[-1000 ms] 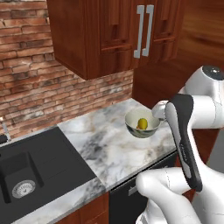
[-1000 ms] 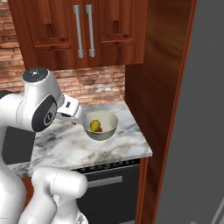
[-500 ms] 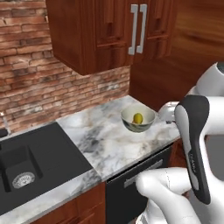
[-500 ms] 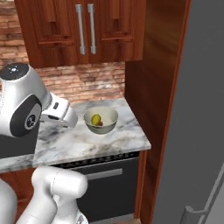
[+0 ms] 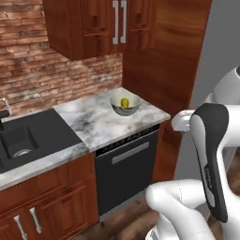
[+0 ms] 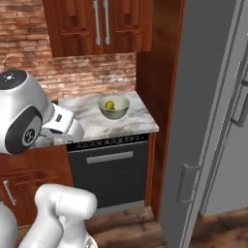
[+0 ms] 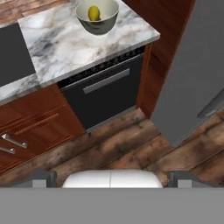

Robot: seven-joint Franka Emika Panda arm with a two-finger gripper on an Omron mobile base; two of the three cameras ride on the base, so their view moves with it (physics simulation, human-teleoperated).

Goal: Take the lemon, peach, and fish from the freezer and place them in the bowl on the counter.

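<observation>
The pale bowl (image 5: 125, 105) stands on the marble counter (image 5: 96, 123) near its right end, and the yellow lemon (image 5: 124, 101) lies inside it. Bowl (image 6: 114, 107) and lemon (image 6: 110, 104) appear again in the right base view. From high above the wooden floor, the hand view looks down on the bowl (image 7: 97, 18), the lemon (image 7: 93, 12) and the grey freezer (image 7: 192, 74). My gripper (image 7: 111, 178) is open with nothing between its fingers, well back from the counter. The freezer (image 6: 208, 116) shows grey fronts with bar handles; its inside is hidden. The peach shows in part beside the lemon; the fish is out of view.
A black sink (image 5: 21, 138) is set into the counter's left part. A black dishwasher front (image 5: 125, 169) sits under the bowl. A tall wooden panel (image 6: 162, 97) separates counter and freezer. Wall cabinets (image 5: 93, 26) hang above. My white arm (image 5: 211, 159) rises at the right.
The whole picture has shifted: the base has driven back and to the right, so the counter and bowl look farther away and the freezer has come into view. The gripper stays open.
</observation>
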